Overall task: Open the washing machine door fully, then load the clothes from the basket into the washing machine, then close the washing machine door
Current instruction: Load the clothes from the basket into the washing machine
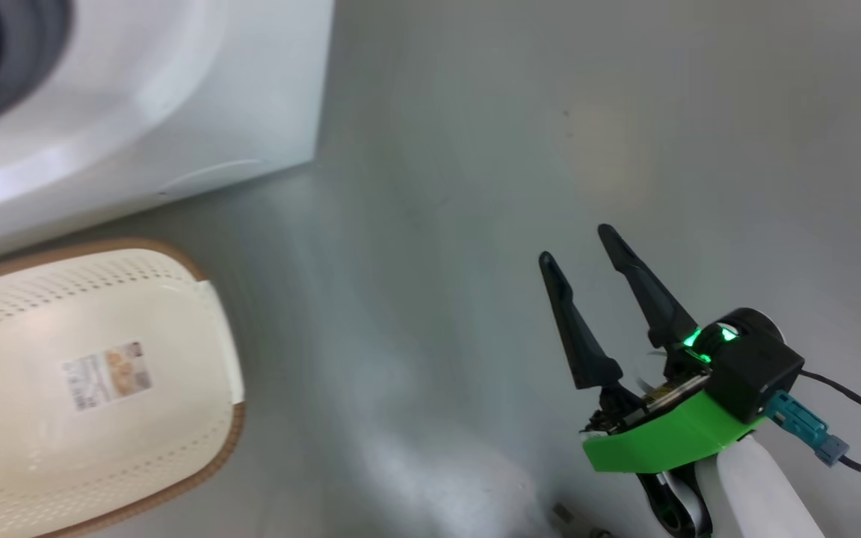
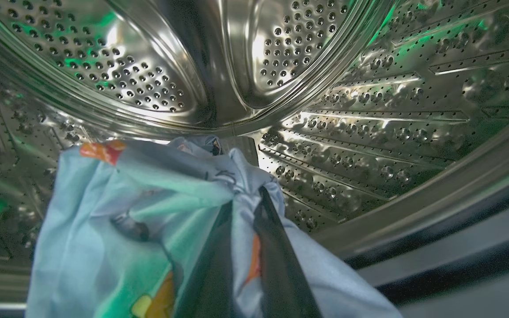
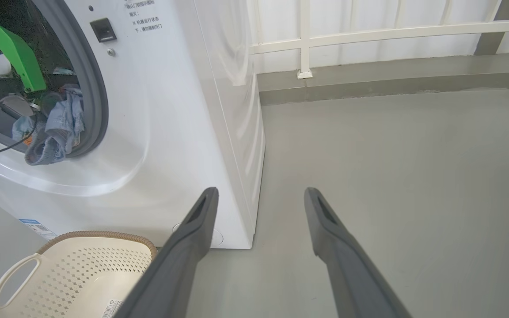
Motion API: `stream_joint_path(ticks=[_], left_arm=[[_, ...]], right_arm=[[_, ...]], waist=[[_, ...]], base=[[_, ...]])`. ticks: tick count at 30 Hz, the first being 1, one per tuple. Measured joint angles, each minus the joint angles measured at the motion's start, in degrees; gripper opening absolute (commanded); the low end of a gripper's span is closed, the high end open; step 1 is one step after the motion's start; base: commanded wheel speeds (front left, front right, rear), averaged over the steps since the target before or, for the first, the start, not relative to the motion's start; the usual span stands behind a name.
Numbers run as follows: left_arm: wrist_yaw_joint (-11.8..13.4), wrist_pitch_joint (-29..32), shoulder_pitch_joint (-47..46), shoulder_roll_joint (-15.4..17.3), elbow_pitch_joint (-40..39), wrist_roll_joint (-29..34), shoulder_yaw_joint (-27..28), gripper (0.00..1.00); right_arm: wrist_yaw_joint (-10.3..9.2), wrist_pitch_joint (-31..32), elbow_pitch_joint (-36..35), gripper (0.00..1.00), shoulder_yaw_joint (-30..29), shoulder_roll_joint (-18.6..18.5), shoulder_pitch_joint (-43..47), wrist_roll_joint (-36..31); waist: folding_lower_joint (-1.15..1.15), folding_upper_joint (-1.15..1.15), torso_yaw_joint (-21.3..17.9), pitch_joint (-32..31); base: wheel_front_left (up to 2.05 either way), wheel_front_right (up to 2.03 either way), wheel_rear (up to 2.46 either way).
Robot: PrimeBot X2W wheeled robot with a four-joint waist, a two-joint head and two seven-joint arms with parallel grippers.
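Inside the steel drum [image 2: 281, 66], centre frame, the left gripper [image 2: 245, 198] pinches the blue printed garment [image 2: 104, 229] between its fingers; at lower right, the right gripper [image 1: 576, 245] hangs spread-fingered over floor [image 1: 438, 224].

One white washing machine [image 3: 184, 110], one cream basket [image 1: 176, 321] bearing one paper label [image 1: 107, 375], and two pincers, the left pincer [image 2: 242, 198] and the right pincer [image 1: 576, 244], each with two dark fingers. One bunch of blue clothes [image 2: 126, 207]; the garment count is unclear.
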Motion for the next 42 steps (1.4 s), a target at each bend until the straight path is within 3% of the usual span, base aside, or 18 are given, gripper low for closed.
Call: stream_joint_path(ticks=[7, 12, 23, 24, 25, 26, 27, 42], left_arm=[[0.2, -2.7, -7.6, 4.4, -1.5, 3.3, -0.9, 0.00], [1.8, -7.6, -12.1, 6.2, -2.8, 6.0, -2.1, 0.00], [3.7, -10.0, -14.4, 7.2, 2.1, 7.2, -2.9, 0.00], [3.7, -9.7, -14.4, 7.3, 2.6, 7.0, -2.8, 0.07], [3.7, -9.6, -14.4, 7.2, 3.1, 6.8, -2.8, 0.39], [3.7, -9.6, -14.4, 7.2, 3.5, 6.6, -2.6, 0.89], [3.7, -9.7, -14.4, 7.2, 3.9, 6.5, -2.6, 1.00], [4.0, -13.3, -12.3, 6.0, 5.1, 4.5, -2.7, 1.00]], right_arm=[[0.00, -0.2, 1.2, 1.00, 0.9, 0.0, -1.7, 1.2], [0.00, -0.2, 1.1, 1.00, 1.2, 0.1, -1.8, 1.3], [0.00, -0.2, 0.9, 1.00, 2.1, 0.1, -3.0, 3.3], [0.00, -0.2, 0.9, 1.00, 2.1, 0.1, -3.1, 3.3], [0.00, -0.2, 0.9, 1.00, 2.1, 0.1, -3.2, 3.3], [0.00, -0.2, 0.9, 1.00, 2.0, 0.1, -3.2, 3.4], [0.00, -0.2, 0.9, 1.00, 2.0, 0.1, -3.3, 3.4], [0.00, -0.6, 1.0, 1.00, 0.9, 0.1, -3.8, 3.2]], waist=[[0.00, 0.00, -3.5, 3.4], [0.00, 0.00, -5.0, 5.1], [0.00, 0.00, -6.1, 7.1], [0.00, 0.00, -6.2, 7.2], [0.00, 0.00, -6.2, 7.3], [0.00, 0.00, -6.2, 7.4], [0.00, 0.00, -6.1, 7.4], [0.00, 0.00, -4.0, 6.2]], base=[[0.00, 0.00, 0.00], [0.00, 0.00, 0.00], [0.00, 0.00, 0.00], [0.00, 0.00, 0.00], [0.00, 0.00, 0.00], [0.00, 0.00, 0.00], [0.00, 0.00, 0.00], [0.00, 0.00, 0.00]])
